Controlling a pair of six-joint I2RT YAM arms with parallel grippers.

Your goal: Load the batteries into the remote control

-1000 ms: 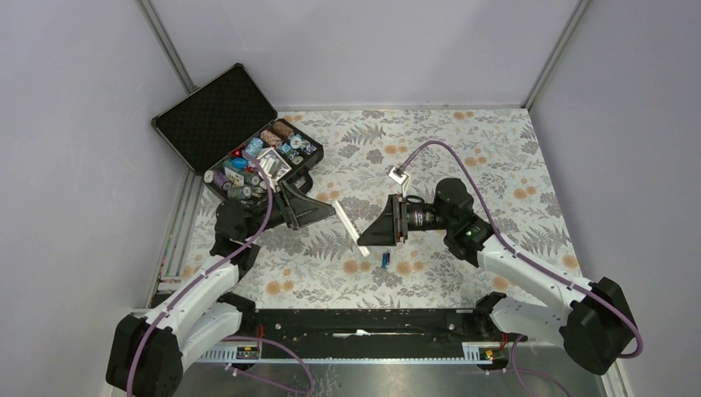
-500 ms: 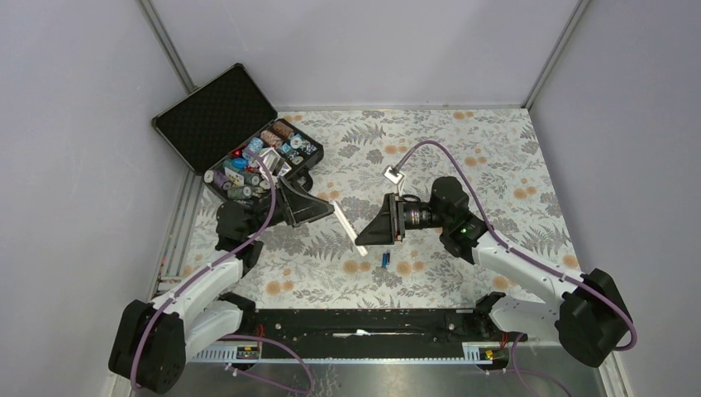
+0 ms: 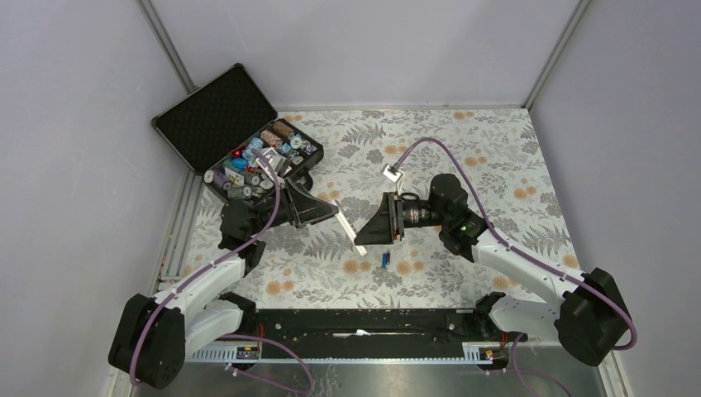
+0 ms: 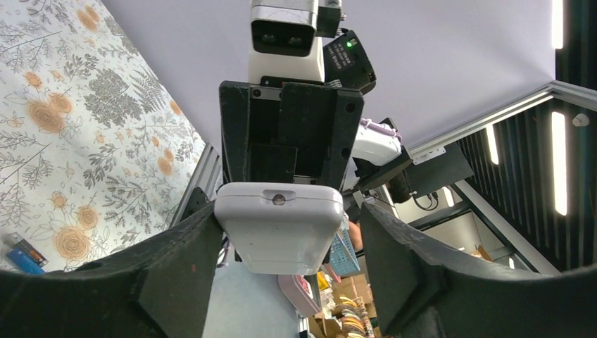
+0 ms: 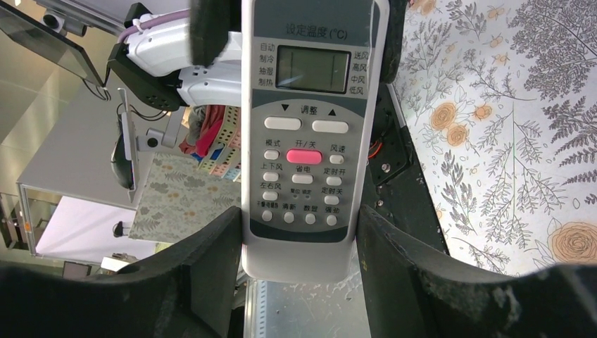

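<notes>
The white remote control (image 3: 350, 231) hangs in the air between my two grippers. My right gripper (image 5: 301, 282) is shut on its button end; the buttons and the screen (image 5: 306, 67) face that camera. My left gripper (image 4: 288, 232) sits around the other end (image 4: 278, 225). Its left finger (image 4: 176, 267) touches the remote. Its right finger (image 4: 401, 267) stands a small gap away, so it looks open. The two batteries (image 3: 385, 259) lie side by side on the floral mat below the remote. They also show in the left wrist view (image 4: 21, 252), one blue and one dark.
An open black case (image 3: 216, 116) with spools of thread stands at the back left, just behind the left arm. The floral mat (image 3: 496, 165) covers the table. Grey walls close in the sides and back. A black rail (image 3: 355, 322) runs along the near edge.
Both grippers have shifted slightly, the right one a little to the left. The remote stays between them and the batteries have not moved.
</notes>
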